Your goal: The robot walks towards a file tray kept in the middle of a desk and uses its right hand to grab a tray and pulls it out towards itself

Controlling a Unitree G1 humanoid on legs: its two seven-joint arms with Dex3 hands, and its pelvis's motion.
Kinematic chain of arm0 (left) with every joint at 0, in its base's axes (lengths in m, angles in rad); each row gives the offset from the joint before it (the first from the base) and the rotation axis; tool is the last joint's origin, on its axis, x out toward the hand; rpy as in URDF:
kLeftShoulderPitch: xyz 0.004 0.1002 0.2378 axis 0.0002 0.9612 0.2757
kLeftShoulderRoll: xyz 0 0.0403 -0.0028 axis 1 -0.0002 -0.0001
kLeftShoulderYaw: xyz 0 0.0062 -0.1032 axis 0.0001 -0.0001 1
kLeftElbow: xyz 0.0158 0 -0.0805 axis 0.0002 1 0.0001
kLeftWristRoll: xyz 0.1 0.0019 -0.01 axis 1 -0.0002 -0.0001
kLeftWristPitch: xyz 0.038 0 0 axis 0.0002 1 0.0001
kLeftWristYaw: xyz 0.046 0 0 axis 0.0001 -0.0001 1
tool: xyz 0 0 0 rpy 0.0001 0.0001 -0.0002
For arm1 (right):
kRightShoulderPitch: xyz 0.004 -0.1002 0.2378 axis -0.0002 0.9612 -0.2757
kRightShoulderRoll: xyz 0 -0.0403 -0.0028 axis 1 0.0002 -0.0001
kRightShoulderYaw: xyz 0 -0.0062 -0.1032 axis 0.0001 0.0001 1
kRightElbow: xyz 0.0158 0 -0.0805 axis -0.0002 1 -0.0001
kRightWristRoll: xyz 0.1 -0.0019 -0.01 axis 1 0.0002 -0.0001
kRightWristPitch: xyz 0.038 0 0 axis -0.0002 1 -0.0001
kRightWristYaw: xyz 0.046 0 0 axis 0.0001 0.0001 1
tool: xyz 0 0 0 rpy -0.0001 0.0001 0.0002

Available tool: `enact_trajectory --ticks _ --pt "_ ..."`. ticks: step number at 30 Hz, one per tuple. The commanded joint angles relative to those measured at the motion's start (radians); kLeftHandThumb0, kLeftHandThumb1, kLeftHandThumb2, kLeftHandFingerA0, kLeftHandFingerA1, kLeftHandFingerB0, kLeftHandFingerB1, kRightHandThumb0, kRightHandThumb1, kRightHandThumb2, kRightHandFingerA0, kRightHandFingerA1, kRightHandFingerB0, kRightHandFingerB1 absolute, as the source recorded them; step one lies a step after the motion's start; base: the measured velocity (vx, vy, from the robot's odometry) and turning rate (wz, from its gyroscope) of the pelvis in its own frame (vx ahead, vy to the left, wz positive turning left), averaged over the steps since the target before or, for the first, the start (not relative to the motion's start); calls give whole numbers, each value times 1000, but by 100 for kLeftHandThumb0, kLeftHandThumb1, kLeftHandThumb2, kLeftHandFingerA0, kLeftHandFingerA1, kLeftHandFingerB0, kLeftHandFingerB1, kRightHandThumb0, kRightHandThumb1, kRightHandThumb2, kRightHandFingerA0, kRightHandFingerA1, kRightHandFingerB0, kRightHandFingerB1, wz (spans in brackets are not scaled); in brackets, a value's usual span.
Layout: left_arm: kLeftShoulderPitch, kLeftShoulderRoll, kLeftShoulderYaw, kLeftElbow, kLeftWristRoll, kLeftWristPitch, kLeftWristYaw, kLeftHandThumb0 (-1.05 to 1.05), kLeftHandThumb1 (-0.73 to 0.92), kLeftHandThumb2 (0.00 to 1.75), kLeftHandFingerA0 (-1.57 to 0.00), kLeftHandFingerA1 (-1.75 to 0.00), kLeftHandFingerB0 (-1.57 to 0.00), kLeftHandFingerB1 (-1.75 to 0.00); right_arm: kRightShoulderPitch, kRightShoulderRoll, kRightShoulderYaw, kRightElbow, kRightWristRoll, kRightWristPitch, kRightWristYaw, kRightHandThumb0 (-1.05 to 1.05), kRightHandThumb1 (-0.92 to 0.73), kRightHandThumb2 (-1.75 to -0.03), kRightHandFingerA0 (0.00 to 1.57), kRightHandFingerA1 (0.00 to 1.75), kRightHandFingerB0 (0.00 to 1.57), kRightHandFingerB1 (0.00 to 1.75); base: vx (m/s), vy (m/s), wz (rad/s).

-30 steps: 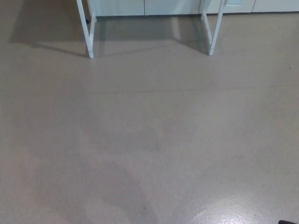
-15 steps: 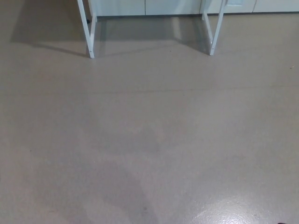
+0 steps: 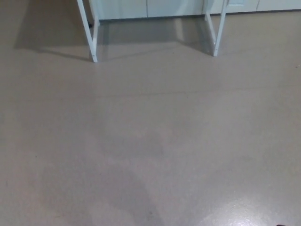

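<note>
Only the white legs of the desk show, at the top of the head view: the left leg [image 3: 89, 30] and the right leg [image 3: 217, 28]. The desk top and the file tray lie above the frame, out of sight. Neither of my hands shows.
Grey-beige floor [image 3: 150, 141] fills the picture between me and the desk. Behind the desk legs runs a pale cabinet or wall base [image 3: 150, 8]. A glare patch lies on the floor at the lower right [image 3: 244, 214].
The whole picture has slid slightly down and right, so the camera has moved a little closer to the desk. A dark speck at the lower right edge is still in the frame.
</note>
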Motion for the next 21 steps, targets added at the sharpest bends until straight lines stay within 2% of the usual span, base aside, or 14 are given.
enact_trajectory --ticks 1,7,12,21 --pt "7 13 0 -9 -16 -20 4 -8 38 83 -29 -55 -18 -49 -5 -9 0 -5 12 -21 -7 -21 -52 -55 64 52 52 48 65 88 -25" --pt "14 13 -6 -24 -11 -19 12 -8 38 83 -35 -57 -19 -50 -15 -13 3 14 13 -30 -4 -21 -52 -55 64 53 54 49 82 198 -14" --pt "13 21 -17 -16 -5 -25 13 -9 39 83 -29 -55 -18 -49 -14 -13 7 14 9 -36 -7 -21 -51 -55 63 53 52 49 194 393 -13" --pt "12 21 -17 -7 -11 -31 18 -8 39 83 -33 -57 -19 -50 -10 -16 13 10 16 -26 1 -20 -52 -55 62 52 52 48 191 55 10"
